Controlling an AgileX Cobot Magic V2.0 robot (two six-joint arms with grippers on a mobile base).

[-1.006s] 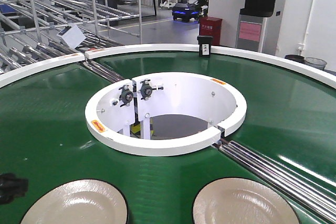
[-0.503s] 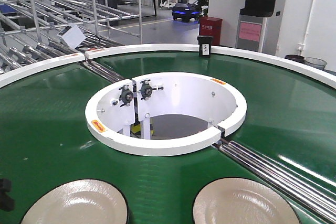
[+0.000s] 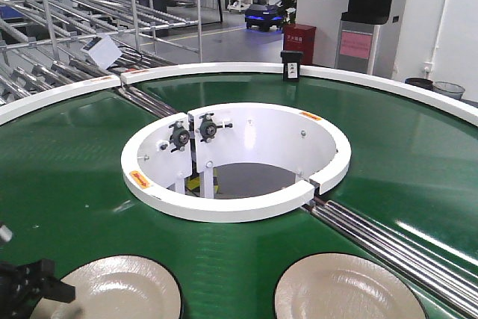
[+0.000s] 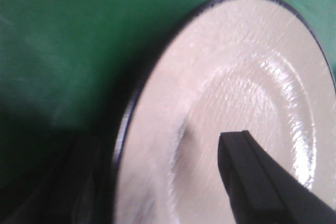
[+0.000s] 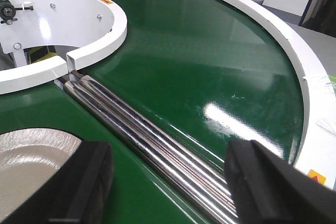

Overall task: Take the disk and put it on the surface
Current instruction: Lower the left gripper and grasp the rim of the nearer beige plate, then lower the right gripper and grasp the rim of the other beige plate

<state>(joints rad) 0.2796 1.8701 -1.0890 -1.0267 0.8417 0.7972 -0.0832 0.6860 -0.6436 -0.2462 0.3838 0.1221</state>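
Note:
Two pale round disks with dark rims lie on the green belt [image 3: 75, 184], one at the near left [image 3: 119, 289] and one at the near right [image 3: 343, 289]. My left gripper [image 3: 33, 285] is at the left disk's left edge. In the left wrist view the left gripper [image 4: 163, 182] is open and straddles the rim of that disk [image 4: 236, 77], one finger [image 4: 262, 182] over the disk and the other a dark blur outside it. My right gripper [image 5: 168, 182] is open above steel rollers [image 5: 157, 140], with the right disk [image 5: 26, 156] beside its left finger. The surface is in view.
A white ring [image 3: 239, 207] surrounds the round opening in the belt's middle. Steel rollers [image 3: 388, 248] cross the belt diagonally beside the right disk. A white outer rim [image 5: 294, 51] bounds the belt. Metal racks [image 3: 89, 5] stand behind on the left.
The left gripper dropped almost out of the front view at the left edge, then came back further right, now at the left disk's rim. The disks have not moved.

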